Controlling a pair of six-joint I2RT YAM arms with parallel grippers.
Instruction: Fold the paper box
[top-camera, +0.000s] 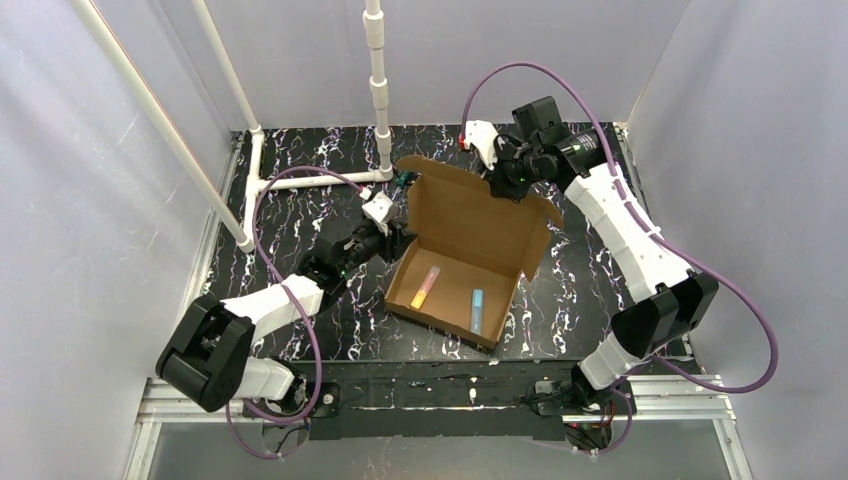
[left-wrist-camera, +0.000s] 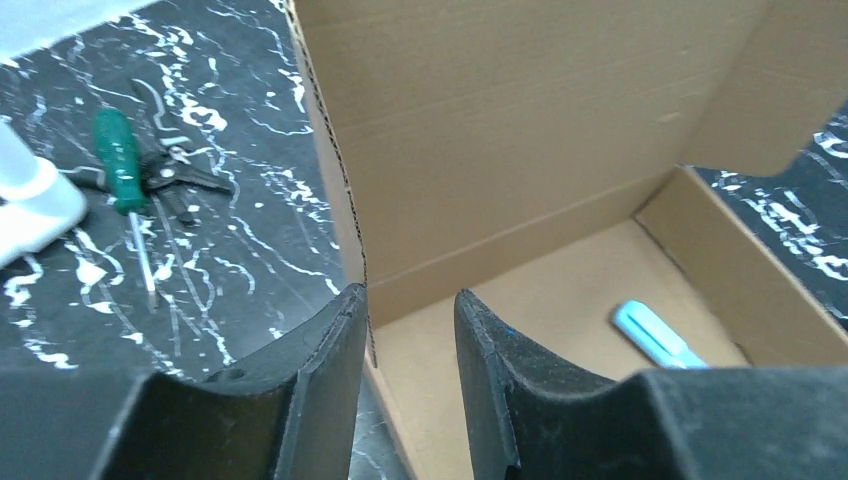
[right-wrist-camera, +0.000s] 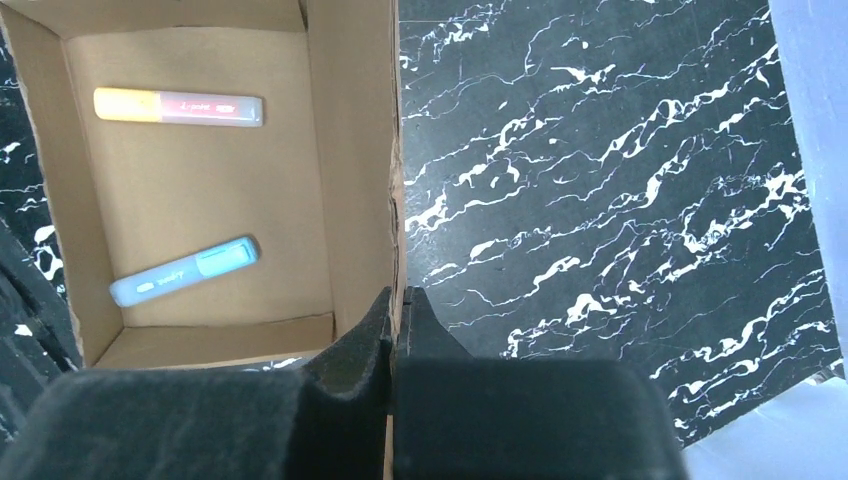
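**Operator:** What is on my left side?

**Spotter:** Just behind the box's back left corner, a green-handled screwdriver (left-wrist-camera: 120, 160) lies on the black marbled surface (left-wrist-camera: 250, 250), across a dark-handled tool (left-wrist-camera: 185, 180). Your left gripper (left-wrist-camera: 410, 385) is in front of those, at the left side of the paper box (top-camera: 452, 290). Its jaws are parted a moderate way. The box's left wall stands in the gap, close against one finger (left-wrist-camera: 320, 400). You cannot tell from the wrist view whether they touch, but nothing is clamped.

**Operator:** And the box itself?

**Spotter:** It sits in the middle of the surface, between your two arms, with its tray walls standing. The lid (top-camera: 470, 215) rises from the far wall, open and roughly upright. Two things lie on the tray floor, well apart from each other. One is an orange-and-pink highlighter (top-camera: 425, 288) toward the left. The other is a blue highlighter (top-camera: 477, 310) toward the right.

**Operator:** My right side?

**Spotter:** Your right gripper (right-wrist-camera: 397, 310) is at the lid's upper edge, toward its right end. The jaws are pressed together on the cardboard, and the panel shows edge-on between them in the wrist view.
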